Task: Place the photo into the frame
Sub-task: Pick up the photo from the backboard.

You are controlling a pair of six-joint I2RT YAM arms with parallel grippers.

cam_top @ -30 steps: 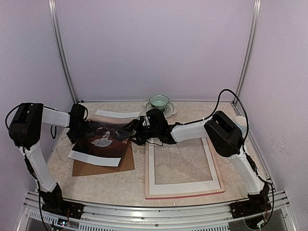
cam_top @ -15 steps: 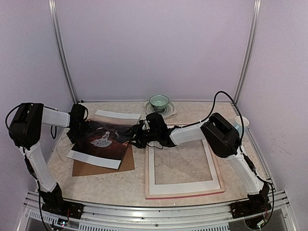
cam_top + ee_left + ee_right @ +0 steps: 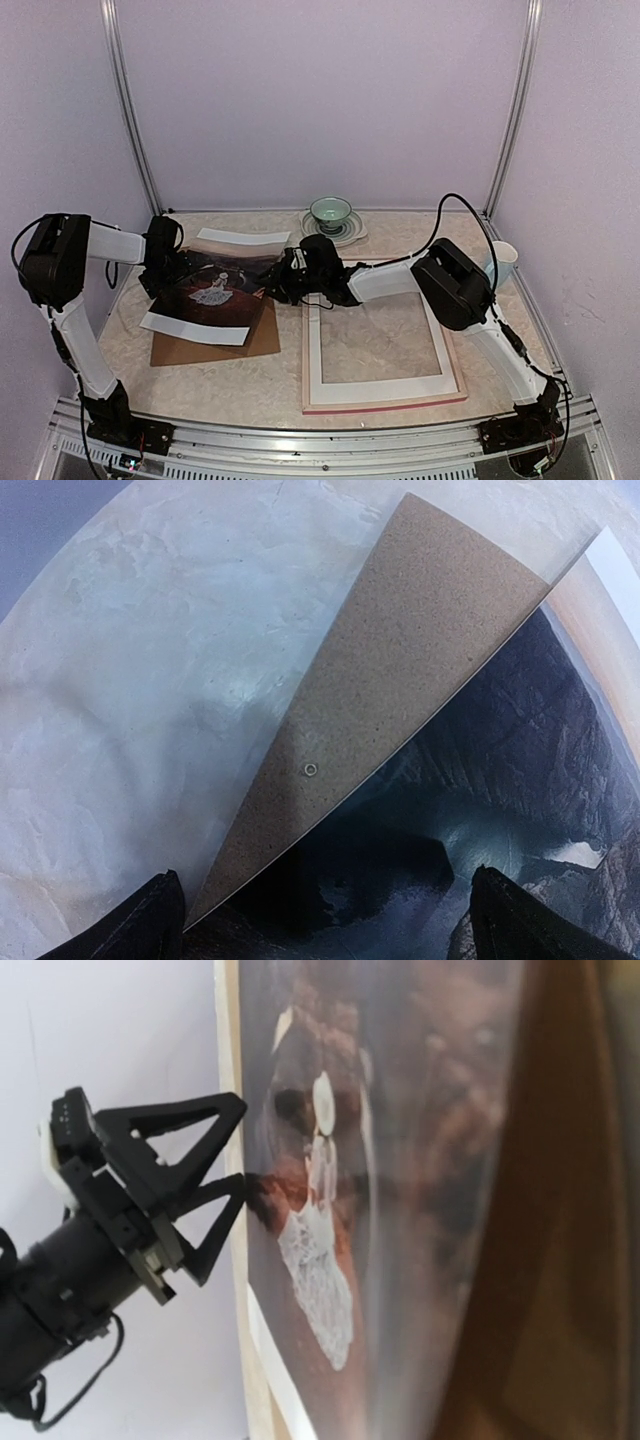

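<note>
Right claw (image 3: pixel 283 281) sits at the 3 o'clock edge of the photo (image 3: pixel 215 297); I cannot tell whether it is clenched there. Left claw (image 3: pixel 238 1146) stands released at the 9 o'clock edge. Between them the photo spans over the brown backing board (image 3: pixel 215 346). At the right claw's 5 o'clock, just beside, lies the frame (image 3: pixel 385 405) holding a white mat (image 3: pixel 380 385); nothing stands between them.

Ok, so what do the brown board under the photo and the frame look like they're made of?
The brown board looks like matte pressed fibreboard or a cork-like sheet, going by its grainy, speckled face. The frame is probably painted wood: a thin pinkish rim with no shine, though plastic can't be ruled out.
</note>
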